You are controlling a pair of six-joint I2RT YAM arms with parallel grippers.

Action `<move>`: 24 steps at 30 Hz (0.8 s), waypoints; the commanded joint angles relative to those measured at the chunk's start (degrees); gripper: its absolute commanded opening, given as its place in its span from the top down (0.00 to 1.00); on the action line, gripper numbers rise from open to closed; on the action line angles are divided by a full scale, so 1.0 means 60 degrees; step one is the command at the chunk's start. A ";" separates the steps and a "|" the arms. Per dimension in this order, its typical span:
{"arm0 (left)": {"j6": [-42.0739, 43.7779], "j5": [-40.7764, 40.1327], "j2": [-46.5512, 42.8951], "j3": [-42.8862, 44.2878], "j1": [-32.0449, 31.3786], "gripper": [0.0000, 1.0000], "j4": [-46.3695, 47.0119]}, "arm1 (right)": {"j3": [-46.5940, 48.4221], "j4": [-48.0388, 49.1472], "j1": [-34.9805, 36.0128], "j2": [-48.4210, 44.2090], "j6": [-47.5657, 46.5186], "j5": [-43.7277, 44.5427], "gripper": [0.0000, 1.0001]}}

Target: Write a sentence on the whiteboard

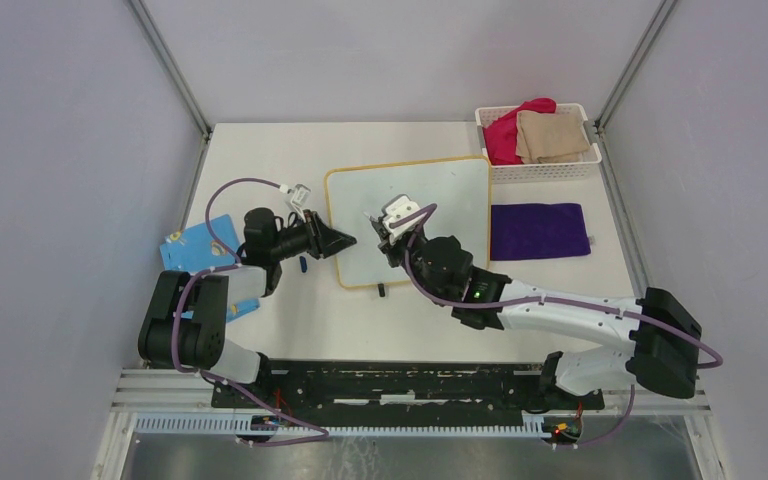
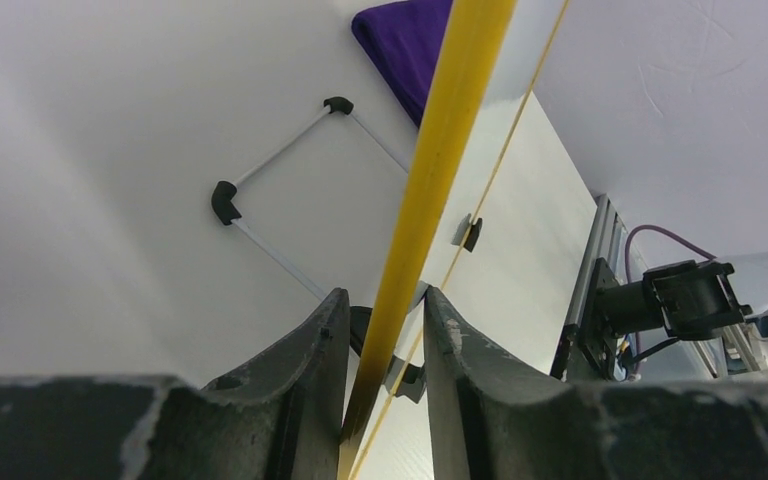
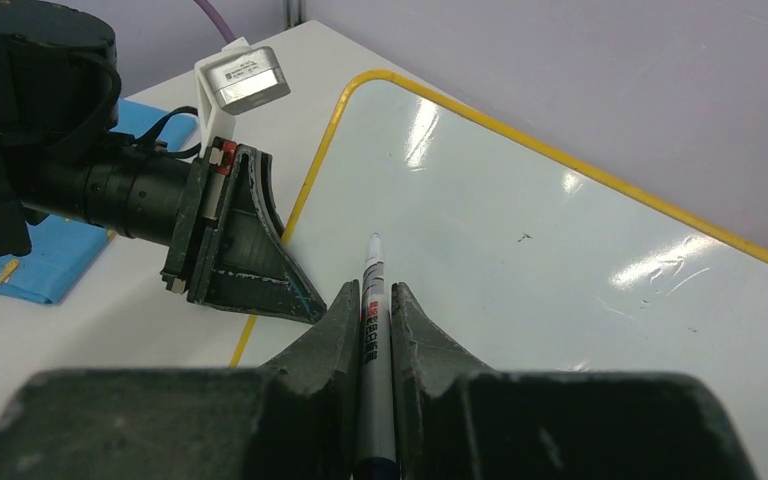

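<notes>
My right gripper (image 3: 373, 290) holds a thin white marker (image 3: 372, 262), tip over the glossy yellow-rimmed whiteboard (image 1: 430, 200) propped up on the white table (image 1: 260, 150). My left gripper (image 1: 345, 241) fingers straddle its left rim; whether they pinch it, I cannot tell.

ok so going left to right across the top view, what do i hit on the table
blue card → left arm's fingers → whiteboard → purple cloth; the basket spans the same stretch as the cloth, so it is left out
</notes>
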 commanded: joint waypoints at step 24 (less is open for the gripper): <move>0.0630 -0.0257 -0.0073 0.0370 -0.0056 0.54 -0.0503 | 0.2225 0.0579 -0.0616 0.2053 -0.0117 0.0246 1.00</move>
